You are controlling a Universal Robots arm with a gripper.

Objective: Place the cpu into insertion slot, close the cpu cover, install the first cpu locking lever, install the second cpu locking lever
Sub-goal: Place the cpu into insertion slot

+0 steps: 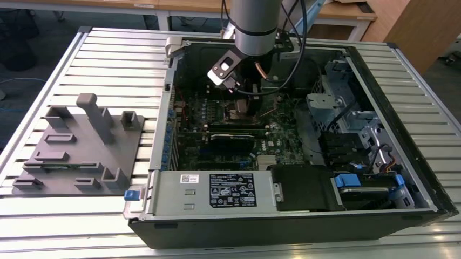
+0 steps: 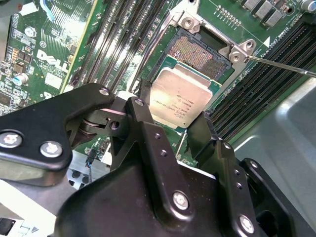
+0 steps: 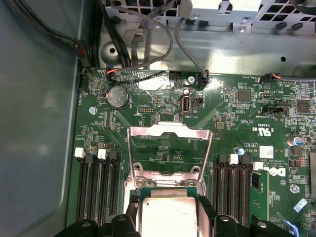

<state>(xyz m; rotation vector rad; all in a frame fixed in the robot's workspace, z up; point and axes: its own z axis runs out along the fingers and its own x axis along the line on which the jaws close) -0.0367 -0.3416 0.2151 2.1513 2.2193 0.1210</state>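
Black fingers (image 2: 148,138) of the gripper (image 2: 177,104) were nearest in the second wrist view. Between their tips they pinched the cpu (image 2: 180,98) by two opposite edges, with its pale metal top facing up. I judged this grip sensible: the chip was kept flat, and nothing pressed on its delicate underside.

The cpu hung over the insertion slot (image 2: 200,54), but it was not yet square with it. It covered the nearer part, while the far part of the socket, with its fine grid of contacts, was open to view. Whether the chip touched the socket already I could not tell.

In the first wrist view the cpu cover (image 3: 170,130) was swung back beyond the slot — so the way down was free. A thin locking lever (image 2: 281,65) stood out to one side, unlatched as it seemed, for the same reason. Long black memory slots (image 3: 96,190) ran along both sides of the socket.

In the exterior view the arm (image 1: 253,24) reached straight down into the open computer case (image 1: 288,232), which lay on a slatted table (image 1: 115,54) — a good position for lowering the chip level.
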